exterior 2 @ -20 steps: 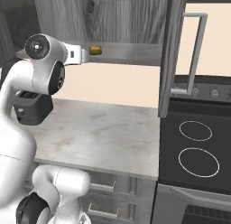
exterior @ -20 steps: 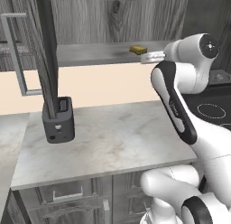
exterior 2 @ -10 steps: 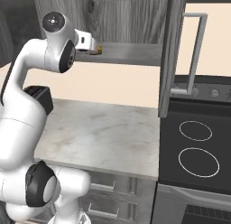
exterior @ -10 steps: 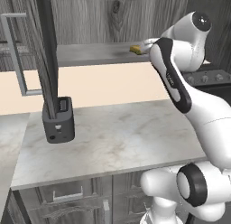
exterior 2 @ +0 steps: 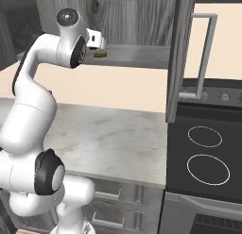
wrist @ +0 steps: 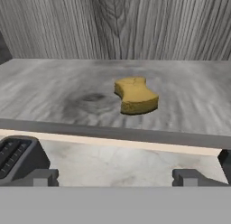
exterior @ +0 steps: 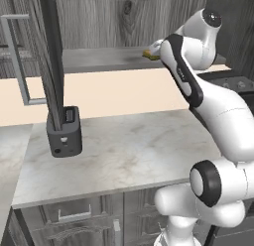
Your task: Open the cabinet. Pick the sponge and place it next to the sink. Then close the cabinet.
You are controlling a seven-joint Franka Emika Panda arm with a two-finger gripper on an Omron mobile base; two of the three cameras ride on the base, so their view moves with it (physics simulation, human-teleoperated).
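The cabinet stands open, its left door (exterior: 52, 56) and right door (exterior 2: 182, 54) swung out towards me, each with a silver bar handle (exterior 2: 206, 54). The sponge (wrist: 135, 95), a small yellow lump, lies on the cabinet's grey shelf (wrist: 54, 96), and it also shows as a sponge (exterior: 150, 54) beside my raised hand and as a sponge (exterior 2: 99, 54) just beyond it. My gripper (wrist: 115, 178) is open at the shelf's front edge, short of the sponge, with nothing between its fingers. The sink is out of view.
A black toaster (exterior: 64, 133) sits on the marble counter (exterior: 129, 155) below the left door. A stove (exterior 2: 205, 155) with two round burners is at the right, under the right door. Low cabinets with horizontal handles (exterior: 74, 217) run beneath the counter.
The arm has risen and reached forward, bringing the hand up to shelf height and closer to the sponge. The gripper has stayed open and the doors have not moved.
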